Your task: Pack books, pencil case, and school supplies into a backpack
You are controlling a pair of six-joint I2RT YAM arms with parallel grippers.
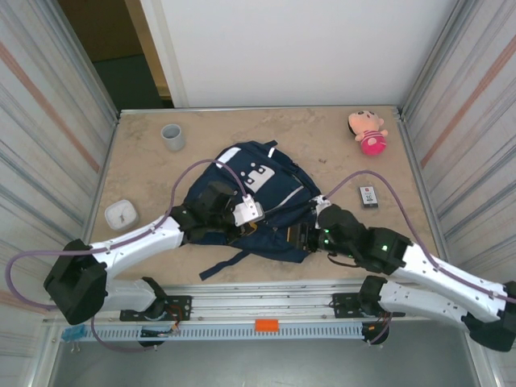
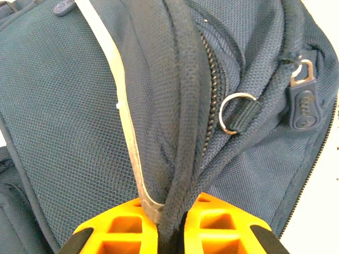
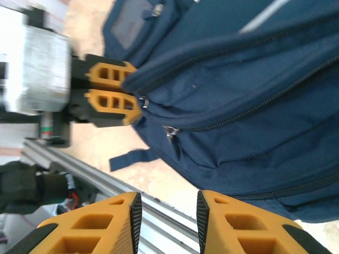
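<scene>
L claw [image 2: 177, 206] clenched on a piped fold of backpack [image 1: 272, 179] next to the zip; claw's base cut off at frame bottom. R claw [image 3: 169, 203] released, nothing btwn its fingers, just beside backpack's near edge. Top view: both arms cover backpack's near half, claw tips hard to make out. Slim packet [image 1: 368, 197] w/ red mark lies on bench [image 1: 322, 145], right of backpack, apart; print too small to read.

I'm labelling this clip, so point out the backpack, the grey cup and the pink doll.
backpack [image 1: 286, 173], top view, on its navy front fabric.
grey cup [image 1: 173, 139], top view, on its side wall.
pink doll [image 1: 372, 143], top view, on its pink body.
</scene>
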